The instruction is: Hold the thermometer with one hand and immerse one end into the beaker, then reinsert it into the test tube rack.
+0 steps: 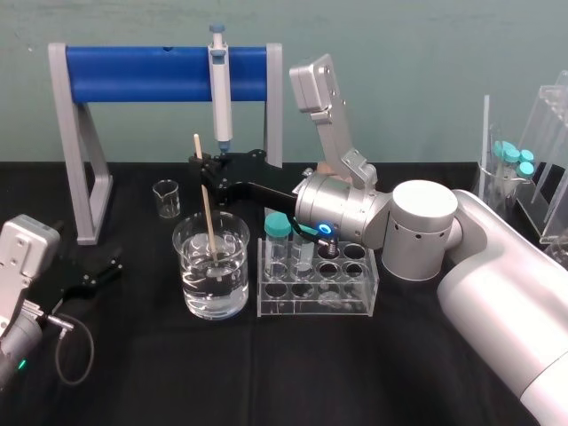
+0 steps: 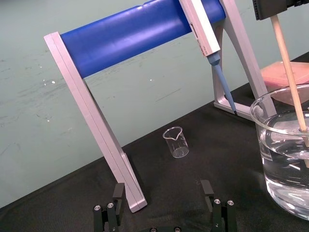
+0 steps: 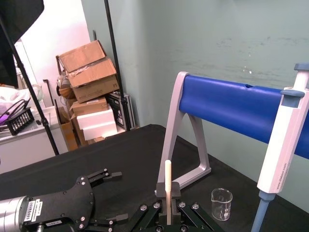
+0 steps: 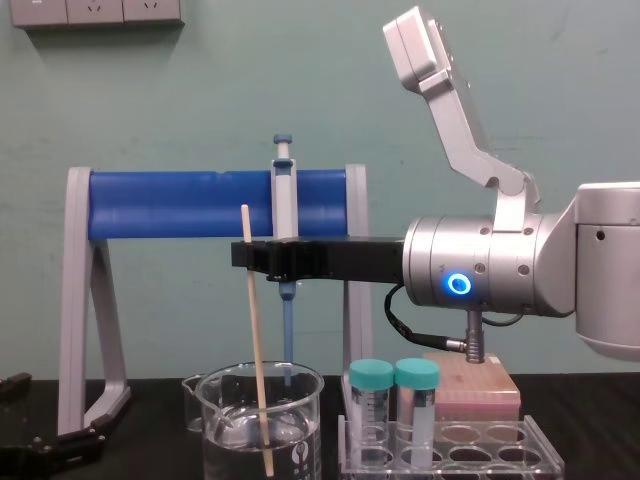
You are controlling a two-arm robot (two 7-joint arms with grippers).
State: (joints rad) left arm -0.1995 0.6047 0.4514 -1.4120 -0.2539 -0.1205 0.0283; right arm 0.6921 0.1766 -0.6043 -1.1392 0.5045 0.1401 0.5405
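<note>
Thermometer point(image 1: 208, 217) dips into the beaker point(image 1: 234, 277), the right gripper point(image 1: 201, 165) clamped near its top. A pipette point(image 1: 220, 89) hangs behind and the rack point(image 1: 316, 308) with 2 tubes point(image 1: 278, 241) stands beside. The left gripper point(image 1: 108, 269) is parked, jaws apart. Rod thin, tan, tilted.

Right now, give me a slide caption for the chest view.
Right gripper holds the thermometer, slightly tilted, lower end inside the beaker beside the rack.

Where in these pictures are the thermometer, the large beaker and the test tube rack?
thermometer point(image 1: 209, 213): head view, middle of the shaft.
beaker point(image 1: 238, 271): head view, glass side wall.
test tube rack point(image 1: 319, 303): head view, clear front wall.
</note>
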